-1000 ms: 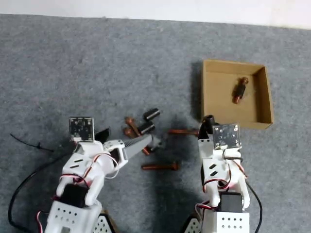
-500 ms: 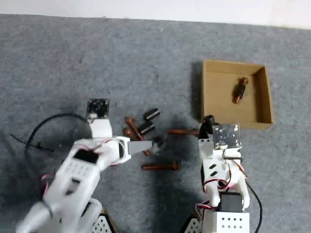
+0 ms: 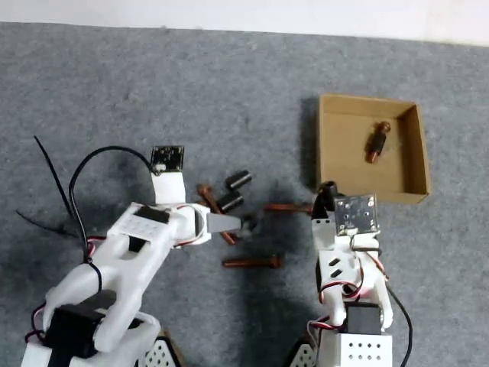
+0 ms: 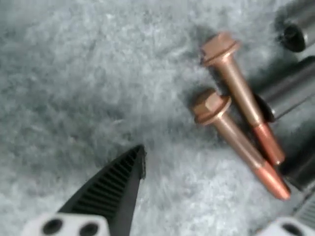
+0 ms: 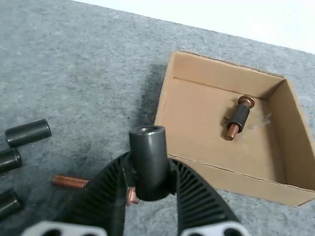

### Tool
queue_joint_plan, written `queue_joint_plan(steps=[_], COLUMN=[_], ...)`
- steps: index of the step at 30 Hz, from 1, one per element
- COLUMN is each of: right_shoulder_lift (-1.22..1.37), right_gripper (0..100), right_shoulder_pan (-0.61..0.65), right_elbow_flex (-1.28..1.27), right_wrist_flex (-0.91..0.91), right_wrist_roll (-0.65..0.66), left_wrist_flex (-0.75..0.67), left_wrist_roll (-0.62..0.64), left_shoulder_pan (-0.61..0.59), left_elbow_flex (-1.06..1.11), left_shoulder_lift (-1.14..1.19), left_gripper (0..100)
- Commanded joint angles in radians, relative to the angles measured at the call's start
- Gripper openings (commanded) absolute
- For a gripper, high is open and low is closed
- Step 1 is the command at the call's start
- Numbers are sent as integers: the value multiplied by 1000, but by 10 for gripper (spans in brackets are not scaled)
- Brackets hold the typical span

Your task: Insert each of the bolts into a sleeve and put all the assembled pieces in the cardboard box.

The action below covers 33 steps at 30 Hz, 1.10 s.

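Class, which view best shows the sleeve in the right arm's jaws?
The right wrist view: the sleeve stands upright, clamped in the jaws, open end visible. In the high view its dark top peeks out beside the wrist camera.

A: What colour is the counter?
B: Mottled grey, felt-like. The cardboard box is plain tan.
A: And the bolts beside the box?
B: Copper, redder at the tips. The loose sleeves beyond them are dark grey, almost black.
A: Inside the box?
B: The assembled piece has copper ends and a black middle.
A: The arms?
B: White, with red wires. The right hand and left hand are black and ribbed; the sleeve in the right one is dark grey.
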<state>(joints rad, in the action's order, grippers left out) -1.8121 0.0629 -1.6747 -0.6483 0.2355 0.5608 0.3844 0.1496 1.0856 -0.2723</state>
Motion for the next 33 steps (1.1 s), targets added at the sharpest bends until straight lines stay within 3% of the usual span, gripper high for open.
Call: queue_joint_plan(steps=[1,4,9,16,22,33], right_shoulder_lift=[-12,-12,-12,-12,-12,-12], right_gripper=[9,9,9,9,9,9], right_shoulder_pan=[-5,-5,-5,-5,-5,-5], right_elbow_flex=[-134,-134,-134,-134,-134,-134], right_wrist_flex=[1,1,1,1,1,1], right_wrist_roll=[-3,-3,-3,-3,-3,-3], left_wrist_flex=[-98,-169,-175,153,334,382], left_wrist_roll=[149,287,272,273,273,273], left_shoulder_pan=[44,45,36,42,42,44], left_elbow_flex=[-47,-47,-97,-285,-394,-417], left_shoulder_lift=[35,71,142,222,277,286], left_gripper=[482,480,478,478,478,478])
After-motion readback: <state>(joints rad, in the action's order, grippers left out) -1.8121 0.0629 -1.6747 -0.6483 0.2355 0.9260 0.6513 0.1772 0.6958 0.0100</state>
